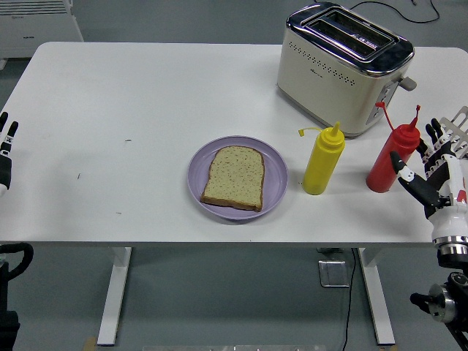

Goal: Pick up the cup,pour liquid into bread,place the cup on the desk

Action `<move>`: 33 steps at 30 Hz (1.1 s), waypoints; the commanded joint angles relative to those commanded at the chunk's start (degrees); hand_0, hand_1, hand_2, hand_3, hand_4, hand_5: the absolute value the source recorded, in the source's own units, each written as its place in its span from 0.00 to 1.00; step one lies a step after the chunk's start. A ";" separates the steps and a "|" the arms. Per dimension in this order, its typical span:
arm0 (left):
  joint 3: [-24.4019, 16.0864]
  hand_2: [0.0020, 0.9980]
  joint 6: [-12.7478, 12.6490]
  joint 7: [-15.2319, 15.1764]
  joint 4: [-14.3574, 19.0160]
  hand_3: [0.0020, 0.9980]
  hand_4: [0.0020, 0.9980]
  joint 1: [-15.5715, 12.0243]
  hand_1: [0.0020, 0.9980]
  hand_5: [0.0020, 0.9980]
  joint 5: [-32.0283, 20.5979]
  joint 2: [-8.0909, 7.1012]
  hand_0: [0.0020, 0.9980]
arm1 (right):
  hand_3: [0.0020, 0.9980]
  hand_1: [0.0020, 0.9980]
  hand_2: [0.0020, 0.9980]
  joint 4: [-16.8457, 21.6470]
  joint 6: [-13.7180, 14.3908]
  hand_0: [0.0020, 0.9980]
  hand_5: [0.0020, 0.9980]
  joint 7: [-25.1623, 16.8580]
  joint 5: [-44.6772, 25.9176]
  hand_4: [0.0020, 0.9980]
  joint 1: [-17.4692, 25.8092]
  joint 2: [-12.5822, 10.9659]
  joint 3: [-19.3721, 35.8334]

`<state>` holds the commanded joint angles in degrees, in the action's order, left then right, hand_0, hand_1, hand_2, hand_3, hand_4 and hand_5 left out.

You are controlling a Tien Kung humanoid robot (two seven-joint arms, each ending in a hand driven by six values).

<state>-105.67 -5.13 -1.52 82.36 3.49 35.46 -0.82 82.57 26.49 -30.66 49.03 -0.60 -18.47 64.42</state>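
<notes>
A slice of bread point(234, 178) lies on a purple plate point(275, 179) near the table's front middle. A yellow squeeze bottle point(322, 160) stands upright right of the plate. A red squeeze bottle point(391, 157) stands upright further right. My right hand point(437, 175) is just right of the red bottle, fingers spread, holding nothing, with its thumb close to the bottle's side. My left hand point(6, 150) rests at the left edge, fingers relaxed. No cup shows.
A cream and chrome toaster point(342, 67) stands at the back right, behind the bottles. A wire rack point(457, 126) shows at the right edge behind my right hand. A white cabinet point(36, 25) stands beyond the table's far left.
</notes>
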 joint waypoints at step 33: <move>-0.31 0.85 -0.28 0.01 0.09 0.74 0.67 0.38 0.84 1.00 -0.08 -0.03 0.83 | 0.96 0.87 0.92 2.07 -18.74 0.94 0.60 9.06 -32.59 0.82 -0.60 3.72 21.11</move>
<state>-105.97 -5.42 -1.51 82.45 3.88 35.38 -0.84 84.64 7.74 -21.60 16.44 -1.19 -14.75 85.54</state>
